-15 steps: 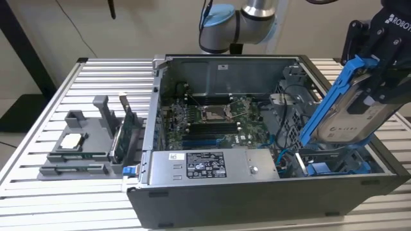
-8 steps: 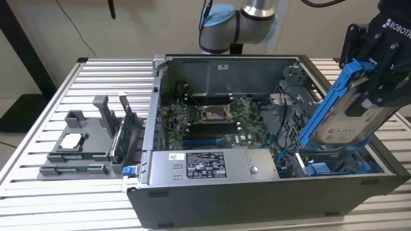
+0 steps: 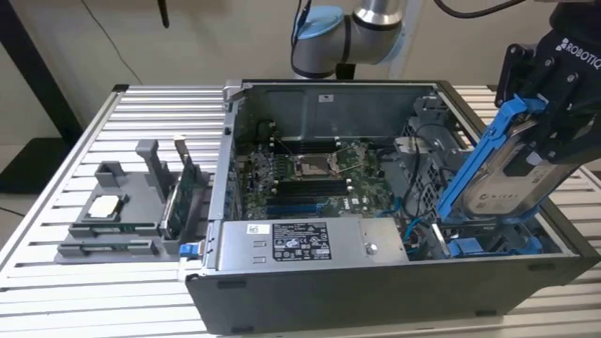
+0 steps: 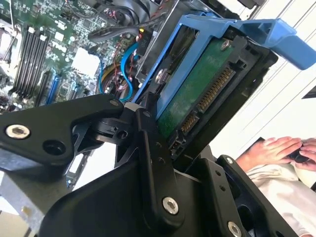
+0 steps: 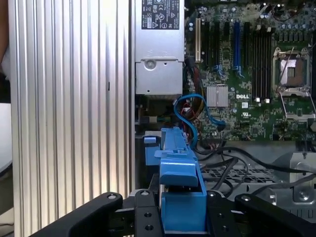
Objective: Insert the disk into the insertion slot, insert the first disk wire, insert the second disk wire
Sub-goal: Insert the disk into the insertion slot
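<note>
Blue-framed disk [image 3: 500, 176] clamped between gripper [image 3: 540, 137] fingers, hanging tilted above computer case [image 3: 376, 299] at exterior view's right. Long axis slanting down, lower end just over insertion slot [image 3: 488, 229]; not yet seated.

Pale beige wall [image 3: 225, 35] behind a ribbed aluminium table [image 3: 94, 296].

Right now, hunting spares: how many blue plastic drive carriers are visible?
2. One blue carrier, framing the silver-grey disk, is held in the black end effector above the dark grey case; the other carrier lies inside it. Others may be hidden.
</note>
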